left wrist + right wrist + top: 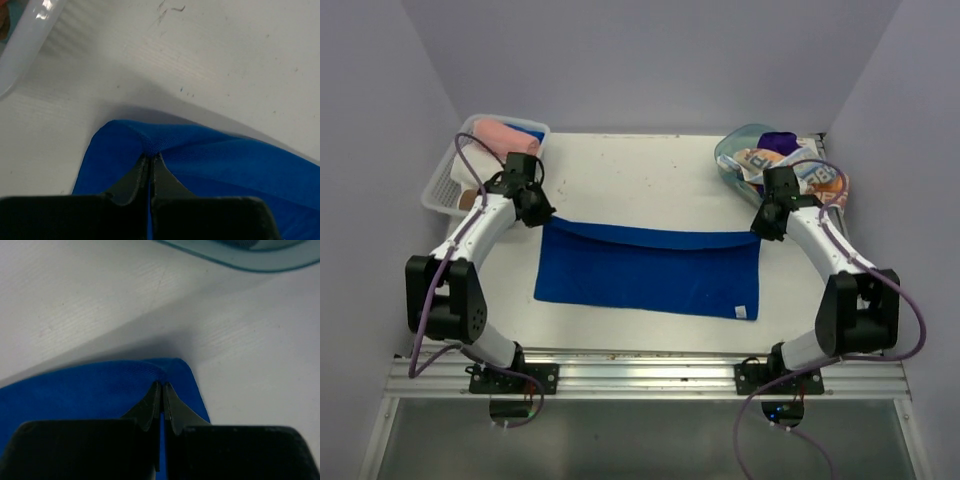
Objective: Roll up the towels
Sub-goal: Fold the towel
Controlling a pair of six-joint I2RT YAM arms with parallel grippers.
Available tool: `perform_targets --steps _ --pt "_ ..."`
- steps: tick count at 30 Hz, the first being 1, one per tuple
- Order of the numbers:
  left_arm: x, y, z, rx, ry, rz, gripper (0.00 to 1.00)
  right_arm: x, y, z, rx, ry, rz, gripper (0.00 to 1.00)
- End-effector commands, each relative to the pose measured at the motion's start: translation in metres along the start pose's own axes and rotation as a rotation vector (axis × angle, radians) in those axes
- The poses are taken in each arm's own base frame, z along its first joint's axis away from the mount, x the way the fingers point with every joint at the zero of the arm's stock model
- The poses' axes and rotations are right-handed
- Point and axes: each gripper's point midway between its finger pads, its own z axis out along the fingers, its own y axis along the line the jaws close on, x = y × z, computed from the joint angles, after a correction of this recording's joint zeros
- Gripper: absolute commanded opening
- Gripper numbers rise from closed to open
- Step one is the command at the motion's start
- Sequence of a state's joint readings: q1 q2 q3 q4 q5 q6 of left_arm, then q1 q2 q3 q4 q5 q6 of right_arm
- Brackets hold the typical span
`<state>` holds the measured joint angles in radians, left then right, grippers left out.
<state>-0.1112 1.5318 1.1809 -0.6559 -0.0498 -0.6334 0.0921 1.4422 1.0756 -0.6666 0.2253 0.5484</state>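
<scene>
A royal blue towel (650, 272) lies spread across the middle of the table, its far edge lifted slightly at both corners. My left gripper (542, 214) is shut on the towel's far left corner (150, 145), the cloth pinched between its black fingers (132, 177). The far right corner (167, 375) is pinched in my right gripper (761, 226), which is shut on it. A small white tag (741, 311) shows at the towel's near right corner. More towels, printed and purple, sit in the teal tub (740, 152), and a rolled pink towel (505, 134) rests in the white basket.
The white mesh basket (444, 182) stands at the far left, close behind my left arm. At the far right, right behind my right gripper, is the clear teal tub, its rim (240, 260) showing. Purple walls close the table on three sides.
</scene>
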Motion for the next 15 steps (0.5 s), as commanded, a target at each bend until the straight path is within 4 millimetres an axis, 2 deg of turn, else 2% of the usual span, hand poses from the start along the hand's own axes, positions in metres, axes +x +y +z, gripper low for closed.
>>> perform_targets --steps 1,2,3,6,9,10,15 --pt "-0.055 -0.03 0.0 0.073 -0.133 -0.033 0.0 -0.065 0.026 0.007 -0.037 -0.178 0.002 0.0" --pt "-0.061 -0.034 0.001 0.073 -0.134 -0.032 0.0 -0.073 0.032 0.006 -0.045 -0.186 0.003 0.0" --pt "-0.056 -0.032 0.014 0.054 -0.103 -0.03 0.0 -0.074 0.034 0.01 -0.044 -0.181 0.003 0.0" --pt "-0.056 -0.033 0.019 0.045 -0.082 -0.018 0.0 -0.074 0.038 0.017 -0.049 -0.165 0.001 0.0" --pt "-0.056 -0.033 0.015 0.054 -0.091 -0.001 0.0 -0.07 0.035 0.009 -0.059 -0.166 0.002 0.0" --pt "-0.056 -0.032 0.013 0.059 -0.095 0.015 0.0 -0.07 0.034 0.0 -0.068 -0.179 0.007 0.0" --pt "-0.042 -0.02 0.0 0.052 -0.083 0.057 0.0 -0.033 0.015 -0.016 -0.077 -0.125 -0.001 0.0"
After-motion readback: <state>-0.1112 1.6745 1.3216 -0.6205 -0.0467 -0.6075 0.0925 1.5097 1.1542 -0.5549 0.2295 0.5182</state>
